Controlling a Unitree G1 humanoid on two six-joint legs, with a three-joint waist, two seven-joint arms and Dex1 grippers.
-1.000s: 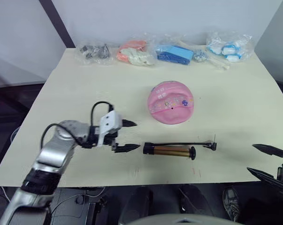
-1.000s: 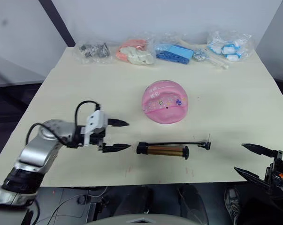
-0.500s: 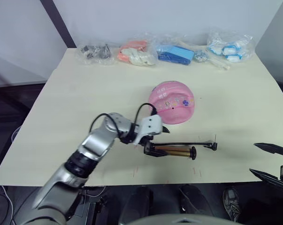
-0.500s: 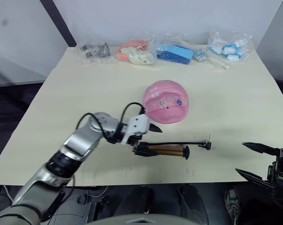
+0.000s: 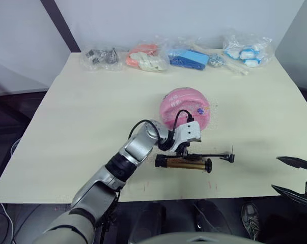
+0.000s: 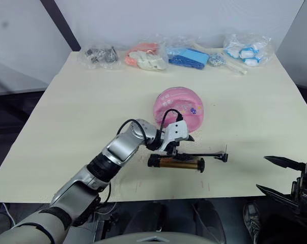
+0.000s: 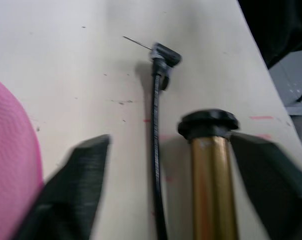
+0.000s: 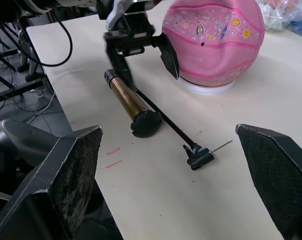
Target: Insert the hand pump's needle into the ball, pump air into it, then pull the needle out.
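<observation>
At the near right edge of the cream tabletop point(image 5: 82, 101) the right hand point(image 5: 294, 176) hangs with its two black fingers spread wide and nothing between them, well apart from the task's things. A little farther in, the hand pump point(image 5: 184, 163) lies flat on the tabletop, its gold-bronze barrel running left to right with black caps at both ends. Its thin black hose point(image 7: 156, 165) runs alongside the barrel toward the robot's right and ends in a small black fitting carrying the needle point(image 7: 137, 42), which rests on the bare tabletop, clear of the ball. The left hand point(image 5: 186, 147) is down over the pump's barrel with its fingers parted — one on each side of the barrel and hose, as the left wrist view shows — and not closed on it. Just beyond, the pink ball point(image 5: 185, 109) with its cartoon prints and grooved seams sits on a white ring, near the left hand. Along the far edge lies a row of clear plastic bags point(image 5: 148, 57) holding dark, orange, blue and white items.
</observation>
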